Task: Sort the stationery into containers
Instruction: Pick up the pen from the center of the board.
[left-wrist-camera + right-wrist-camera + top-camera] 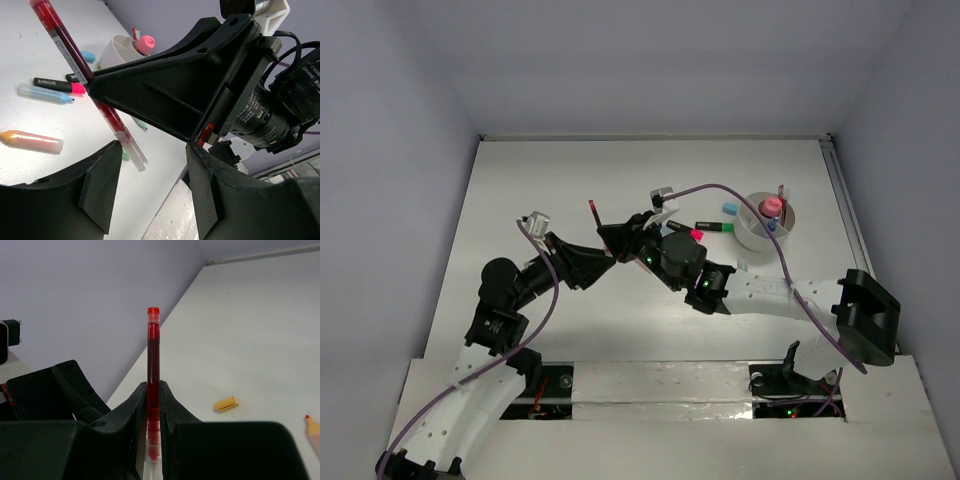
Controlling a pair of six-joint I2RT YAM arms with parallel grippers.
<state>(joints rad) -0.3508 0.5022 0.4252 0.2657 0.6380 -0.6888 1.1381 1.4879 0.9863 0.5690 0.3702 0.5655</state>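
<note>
Right wrist: red pen (153, 350) inside right tool (153, 389)

- The pen (153, 355) was deep red along its barrel, with a brighter red tip and a clear end.
- The right gripper (153, 390) and the left gripper (152, 185) were both matte black.
- The cup (751, 238) was whitish, and the bottle (772, 207) had a pink cap.
- The table (540, 200) was white.
- There was an orange marker (32, 141), a pale blue marker (45, 93) and a black marker (52, 84) with a neon-pink end.
- The cable (717, 186) was purple.
</note>
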